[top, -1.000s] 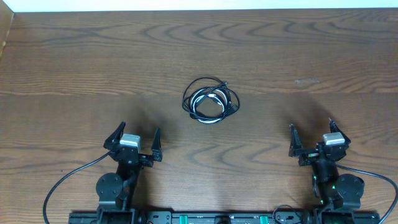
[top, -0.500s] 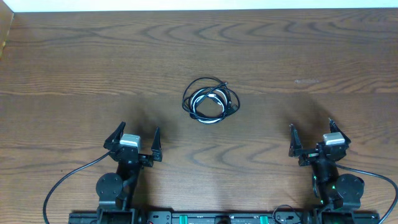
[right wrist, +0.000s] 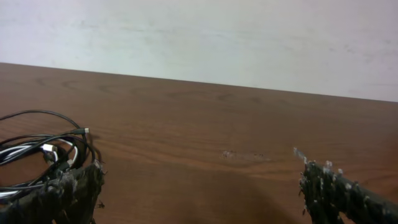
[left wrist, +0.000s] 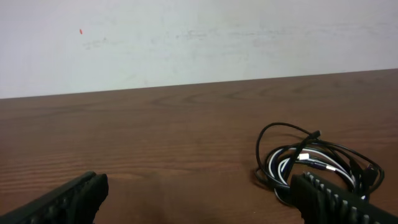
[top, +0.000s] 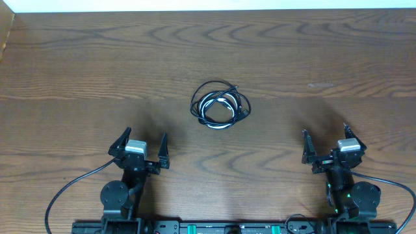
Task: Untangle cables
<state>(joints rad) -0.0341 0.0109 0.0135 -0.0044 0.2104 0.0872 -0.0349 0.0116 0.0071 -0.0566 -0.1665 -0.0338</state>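
Black-and-white cables (top: 220,104) lie coiled on wooden table (top: 78,58), both arms' jaws apart

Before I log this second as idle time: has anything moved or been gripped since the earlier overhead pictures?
Nothing visibly changed. The cables lie in the same tangled coil in the middle of the table, untouched. The left gripper and right gripper stay open and empty, parked near the front edge, well apart from the coil.

I see bare table (top: 273,78) from my left gripper (top: 143,138) and right gripper (top: 324,133) to the cables (top: 220,106), the only obstacle.
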